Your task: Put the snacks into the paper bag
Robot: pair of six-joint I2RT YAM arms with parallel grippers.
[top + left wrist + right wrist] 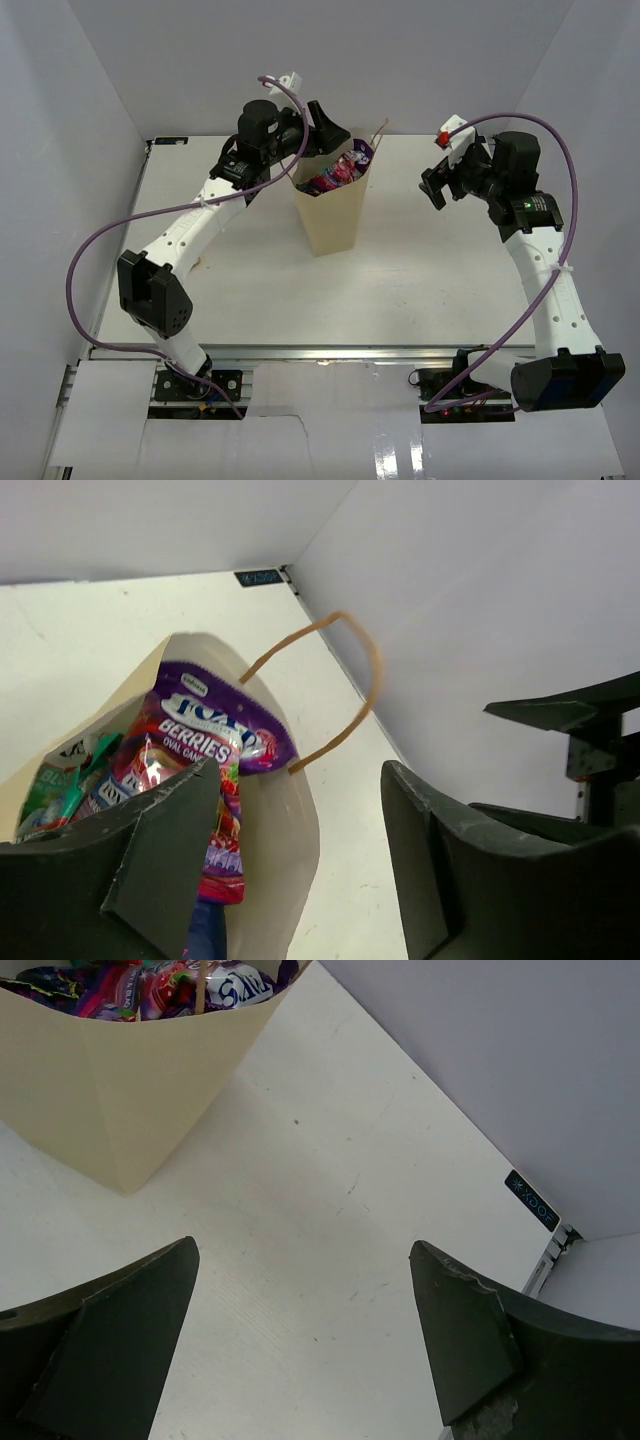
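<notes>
The left gripper (325, 128), jaws apart and empty, hovers at the mouth of the paper bag (330, 218) standing near the bench's (420, 290) middle, snacks (338, 173) inside; the right gripper (305, 1260) hangs spread near the right edge.

A flat white tabletop (420, 270) sits between plain white panel walls (90, 120) — a small dark rectangular label (530, 1200) lies at one corner.
</notes>
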